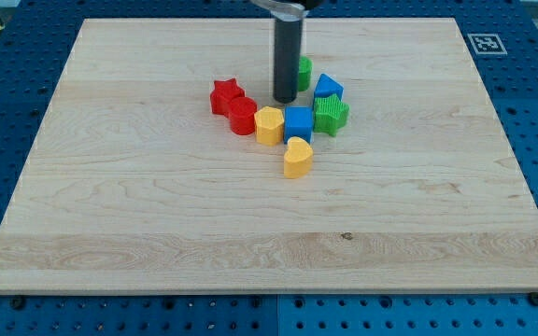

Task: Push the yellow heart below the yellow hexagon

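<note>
Camera view, near to far: bare wooden board (157, 233) at the view's bottom, nothing on it there. First thing up is the yellow heart (297, 159), sitting alone just below the cluster, close under the blue cube (298, 121) & a bit to the view's right of the yellow hexagon (268, 124). So the heart is lower than the hexagon but off to one side, not straight under it; I'd judge the job not finished.

Next row, view's left to right: red cylinder (243, 118) touching the hexagon, hexagon touching the cube, then green star (331, 114). Behind: red star (225, 95), blue triangle-ish block (327, 88), and a green block (304, 71) half hidden by the rod, shape can't tell.

My tip (285, 100) is down above the cube/hexagon, in the gap w/ the cluster around it, well apart from the heart. No hand here, just a rod: nothing grasped, nothing to release.

Risks: the tip is on the wrong side. Heading straight to the heart would plough thru the cube or hexagon & shift the reference. An off-centre shove may spin the heart away.

Containers: none in view.
</note>
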Robot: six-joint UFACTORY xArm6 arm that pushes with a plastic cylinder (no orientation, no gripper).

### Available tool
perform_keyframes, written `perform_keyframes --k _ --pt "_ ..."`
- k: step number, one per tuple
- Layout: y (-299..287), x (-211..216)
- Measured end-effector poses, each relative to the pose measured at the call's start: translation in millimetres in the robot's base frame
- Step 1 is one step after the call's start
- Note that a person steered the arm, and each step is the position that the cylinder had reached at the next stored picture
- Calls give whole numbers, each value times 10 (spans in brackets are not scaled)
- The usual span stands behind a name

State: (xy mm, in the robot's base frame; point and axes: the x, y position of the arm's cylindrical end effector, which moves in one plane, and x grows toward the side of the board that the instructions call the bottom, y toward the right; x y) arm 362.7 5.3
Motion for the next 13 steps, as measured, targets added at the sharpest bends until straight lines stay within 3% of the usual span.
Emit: perform_keyframes --k 2,3,5,6,7,9,10,11,12,13 --pt "-555 -679" --pt "-1258 -692" --pt "-2034 -10" --pt "-1982 715" --pt "-1434 1277" --pt "316 2210" --pt "1082 2370" --pt "1404 1955" --pt "1275 1428" --pt "903 1256"
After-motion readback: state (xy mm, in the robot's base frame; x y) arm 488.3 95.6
